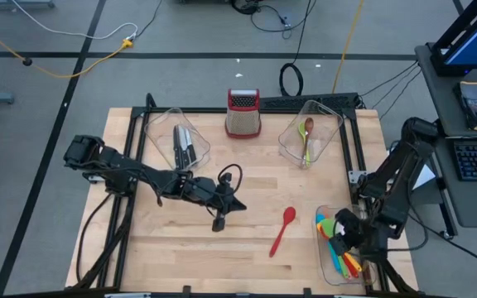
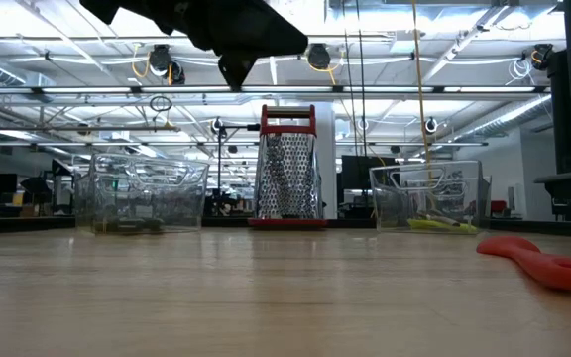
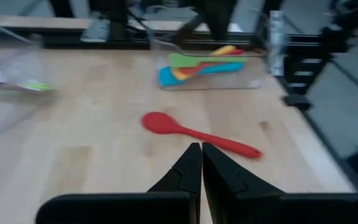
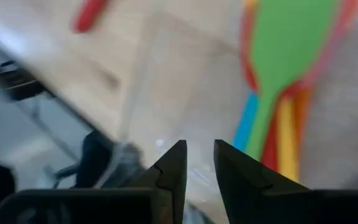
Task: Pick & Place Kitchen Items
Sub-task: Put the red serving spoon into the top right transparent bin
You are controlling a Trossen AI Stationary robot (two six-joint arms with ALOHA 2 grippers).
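Note:
A red spoon lies flat on the wooden table, right of centre; it also shows in the left wrist view and the low view. My left gripper is shut and empty above the table's middle, just left of the spoon, with its fingers pointing toward it. My right gripper hangs over the near right clear bin, slightly open and empty. Several coloured spatulas lie in that bin. Black-handled knives lie in the far left bin. Green and brown spoons lie in the far right bin.
A metal box grater with a red top stands at the far middle between the two far bins and shows upright in the low view. Black frame rails run along the table's far and side edges. Bare wood lies around the red spoon.

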